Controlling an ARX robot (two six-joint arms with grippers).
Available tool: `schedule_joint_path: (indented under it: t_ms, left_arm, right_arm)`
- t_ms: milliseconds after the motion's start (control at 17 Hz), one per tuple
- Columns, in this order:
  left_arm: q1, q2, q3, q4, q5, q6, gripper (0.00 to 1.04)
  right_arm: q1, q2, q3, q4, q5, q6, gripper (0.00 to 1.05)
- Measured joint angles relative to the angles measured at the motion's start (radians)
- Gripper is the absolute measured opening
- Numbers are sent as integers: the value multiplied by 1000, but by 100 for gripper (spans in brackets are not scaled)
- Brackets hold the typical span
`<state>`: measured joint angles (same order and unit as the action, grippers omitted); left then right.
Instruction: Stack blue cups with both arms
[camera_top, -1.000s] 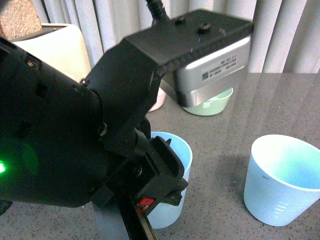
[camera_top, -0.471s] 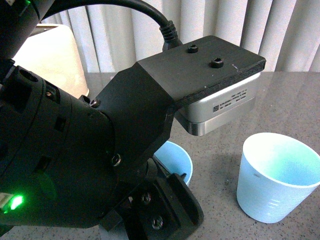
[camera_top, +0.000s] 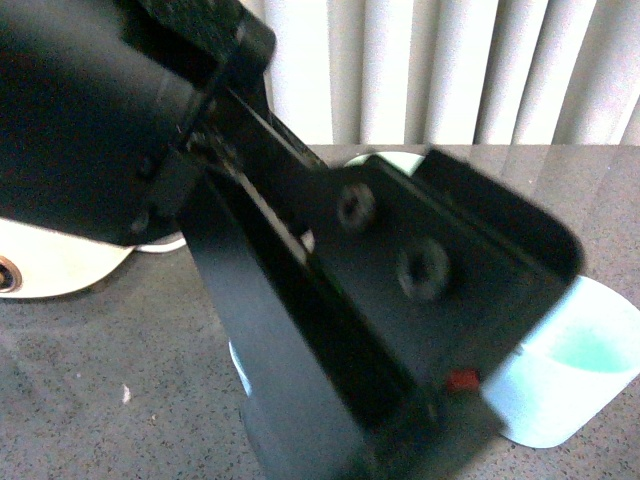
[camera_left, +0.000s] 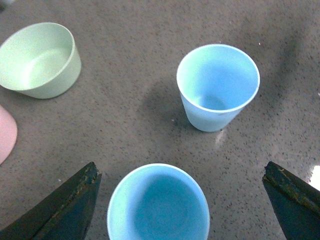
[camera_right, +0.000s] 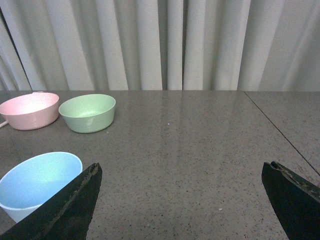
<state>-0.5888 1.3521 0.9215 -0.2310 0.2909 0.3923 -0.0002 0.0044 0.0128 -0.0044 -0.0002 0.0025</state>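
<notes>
Filling most of the front view, a blurred black arm (camera_top: 330, 330) reaches in from the upper left; its jaws cannot be made out here. Behind it, white pleated curtains (camera_top: 450, 70) hang along the far edge of a dark grey speckled table (camera_top: 100, 370). A blue cup (camera_top: 570, 380) stands upright at the near right, partly hidden by the arm. A cream-white object (camera_top: 60, 265) sits at the left.

From the left wrist, the left gripper (camera_left: 180, 200) is released, its jaw tips spread wide with nothing grasped. Both blue cups stand upright, mouths open, on the speckled tabletop. One cup (camera_left: 158, 205) sits below the gripper, between the tips. The other cup (camera_left: 218, 85) is near it but apart, with a soft shadow beside it. A green bowl (camera_left: 37, 60) rests well away from the cups, and a pink bowl (camera_left: 5, 132) is cut by the frame edge.

From the right wrist, the right gripper (camera_right: 177, 205) is also released, jaws wide over bare table. A blue cup shows at the near left, just beside one jaw tip. The two bowls sit side by side at the far left, pink left of green, before the curtain folds. A thin seam crosses the tabletop at the right.
</notes>
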Motion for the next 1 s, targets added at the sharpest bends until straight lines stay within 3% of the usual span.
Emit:
schedule_joint_path:
  t_ms: [176, 353, 412, 529, 647, 824, 1000]
  left_arm:
    - [84, -30, -3, 105, -26, -51, 98]
    - [256, -164, -72, 267, -34, -162, 98]
    - [320, -233, -122, 323, -29, -190, 98]
    - [564, -521, -341, 450, -57, -265, 95]
    - [595, -681, -507, 491, -284, -351, 72]
    - [587, -876, -708, 463, -288, -374, 45]
    - [587, -935, -744, 484, -289, -385, 16]
  right_arm:
    - [0, 0, 0, 0, 0, 0, 98]
    - [0, 0, 0, 0, 0, 0, 98]
    - [0, 0, 0, 0, 0, 0, 98]
    - [0, 0, 0, 0, 0, 0, 98]
    - [0, 0, 0, 0, 0, 0, 98]
    - [0, 0, 0, 0, 0, 0, 98]
    - [0, 0, 0, 0, 0, 0, 98]
